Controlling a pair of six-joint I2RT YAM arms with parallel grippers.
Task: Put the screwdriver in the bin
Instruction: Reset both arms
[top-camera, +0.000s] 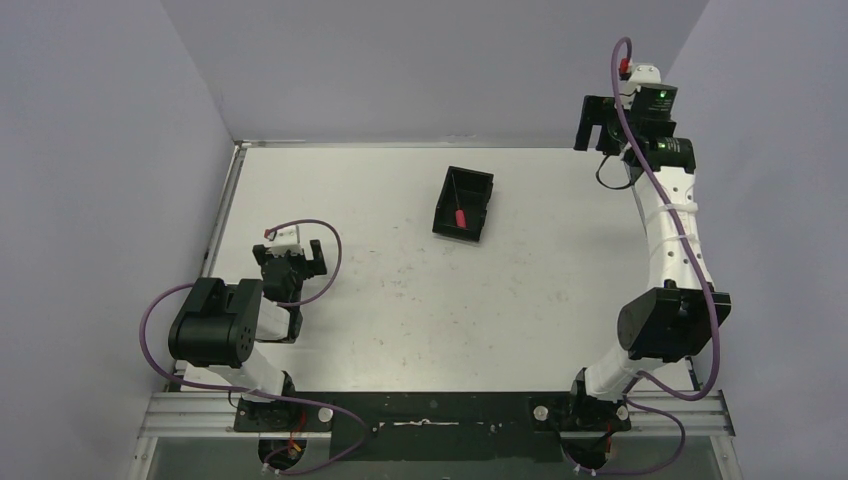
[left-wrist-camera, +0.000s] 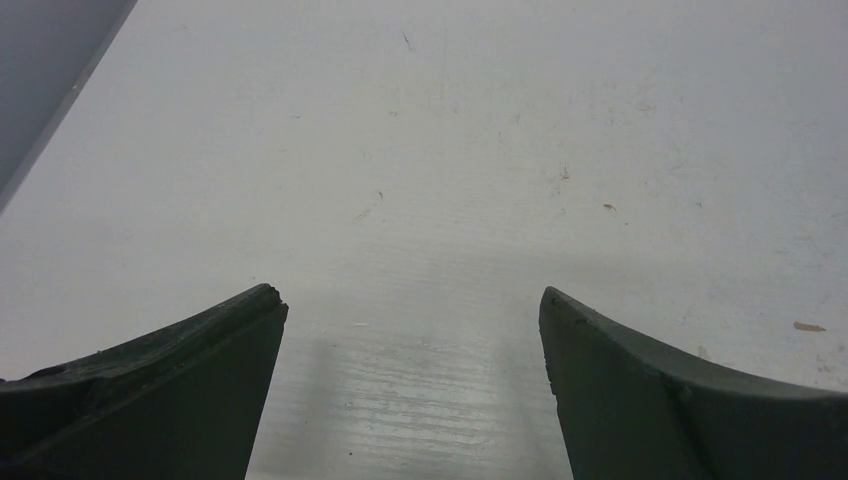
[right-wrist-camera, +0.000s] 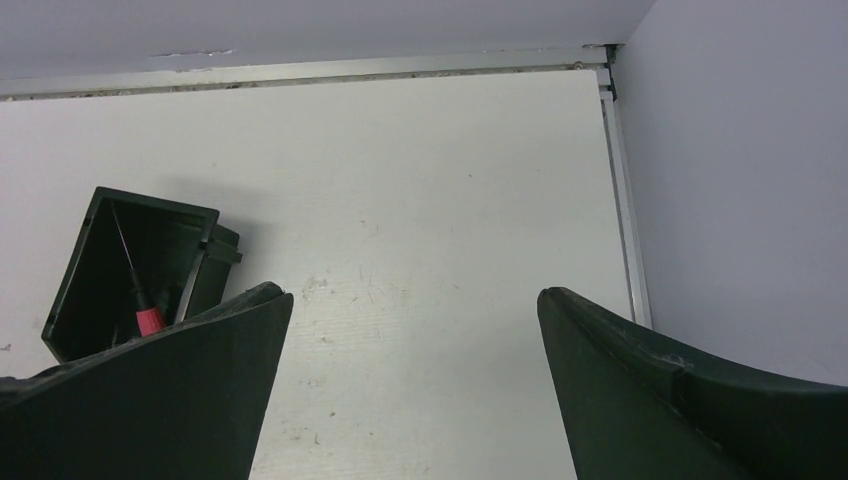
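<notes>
**A:** Where is the screwdriver (top-camera: 459, 213) to be found?

**B:** It is seen inside the bin (top-camera: 484, 212), at the upper centre of the top view. The red handle is laid toward the near end of the bin floor, and the thin shaft is pointed toward the far end. In the right wrist view the same screwdriver (right-wrist-camera: 148, 318) is shown at the lower left, enclosed by the walls of the bin (right-wrist-camera: 85, 260). No part of it can be made out above the rim.

**A:** How are the grippers held?

**B:** The left gripper (top-camera: 290, 250) is set low at the left of the top view. Its fingers are spread, and only bare table (left-wrist-camera: 420, 150) is seen between them. The right gripper (top-camera: 600, 140) is placed at the upper right, apparently lifted above the table and well apart from the bin. Its fingers are likewise parted and nothing is gripped.

**A:** Which step is judged to be in hand?

**B:** The drop is judged to be done. Only the retreat is thought to be left.

**A:** What is called for by the next move?

**B:** No grasp is needed. The right arm would be brought back toward its base, and the bin should be kept clear of so that it is not knocked.
</notes>
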